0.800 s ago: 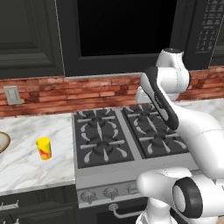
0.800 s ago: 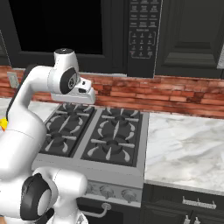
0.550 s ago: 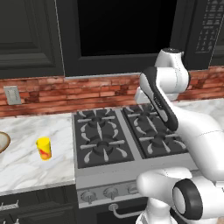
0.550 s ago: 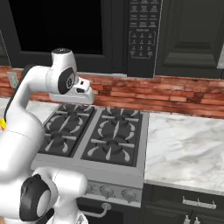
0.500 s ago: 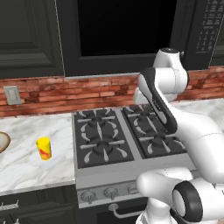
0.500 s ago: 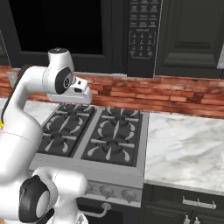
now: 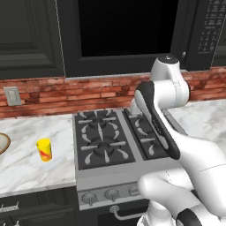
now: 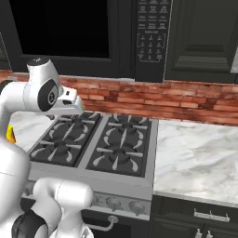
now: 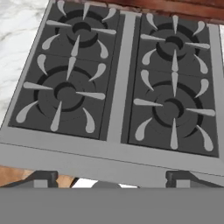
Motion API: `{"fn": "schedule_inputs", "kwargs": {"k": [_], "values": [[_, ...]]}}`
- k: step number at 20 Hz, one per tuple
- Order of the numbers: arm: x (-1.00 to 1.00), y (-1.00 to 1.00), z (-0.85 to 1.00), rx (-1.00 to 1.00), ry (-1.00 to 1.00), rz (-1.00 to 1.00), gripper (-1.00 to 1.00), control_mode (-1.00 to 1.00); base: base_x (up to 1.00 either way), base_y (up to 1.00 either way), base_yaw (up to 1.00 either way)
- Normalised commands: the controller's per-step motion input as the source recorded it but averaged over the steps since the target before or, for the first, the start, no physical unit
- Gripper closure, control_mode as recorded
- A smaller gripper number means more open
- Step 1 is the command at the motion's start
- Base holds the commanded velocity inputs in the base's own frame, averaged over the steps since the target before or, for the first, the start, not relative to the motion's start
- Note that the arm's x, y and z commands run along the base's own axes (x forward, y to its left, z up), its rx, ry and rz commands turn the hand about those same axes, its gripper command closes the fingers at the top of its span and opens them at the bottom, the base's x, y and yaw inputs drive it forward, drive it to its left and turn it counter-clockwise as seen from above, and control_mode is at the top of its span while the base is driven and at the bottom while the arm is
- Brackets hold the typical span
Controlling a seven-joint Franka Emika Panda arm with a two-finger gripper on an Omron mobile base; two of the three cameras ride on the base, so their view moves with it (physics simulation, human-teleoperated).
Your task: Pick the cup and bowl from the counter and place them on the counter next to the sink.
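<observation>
The small yellow cup (image 7: 44,149) with a red mark stands upright on the white marble counter (image 7: 24,170) left of the stove. At the far left edge a slice of the tan bowl (image 7: 2,143) shows on the same counter. My gripper (image 9: 113,181) hangs over the stove's front edge, well to the right of the cup. It is open, its dark fingertips (image 9: 41,178) far apart with nothing between them. The sink is out of view.
A black gas stove (image 7: 106,141) with four burners lies directly under the hand. More marble counter (image 8: 200,153) runs to the right of it. A red brick backsplash (image 7: 66,95) and dark cabinets stand behind. A wall outlet (image 7: 12,96) sits above the left counter.
The arm's upper joint has swung slightly to the left above the stove. The cup and the bowl have stayed where they were.
</observation>
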Motion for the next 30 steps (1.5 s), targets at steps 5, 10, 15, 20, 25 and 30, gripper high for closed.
{"fn": "schedule_inputs", "kwargs": {"k": [5, 10, 15, 20, 25, 30], "values": [[-0.11, 0.49, 0.00, 0.01, 0.00, 0.04, -1.00, -1.00, 0.00, 0.00, 0.00], [0.00, 0.71, 0.00, 0.04, 0.00, 0.03, -1.00, -1.00, 0.00, 0.00, 0.00], [0.00, 0.54, 0.02, 0.13, -0.05, 0.03, -1.00, -1.00, 0.00, 0.00, 0.00], [-0.08, 0.45, 0.01, 0.23, -0.05, 0.06, -1.00, -1.00, 0.00, 0.00, 0.00], [-0.02, 0.46, 0.01, 0.19, -0.02, 0.05, -1.00, -1.00, 0.00, 0.00, 0.00], [0.10, 0.45, 0.00, -0.01, 0.03, 0.01, -1.00, -1.00, 0.00, 0.00, 0.00]]}}
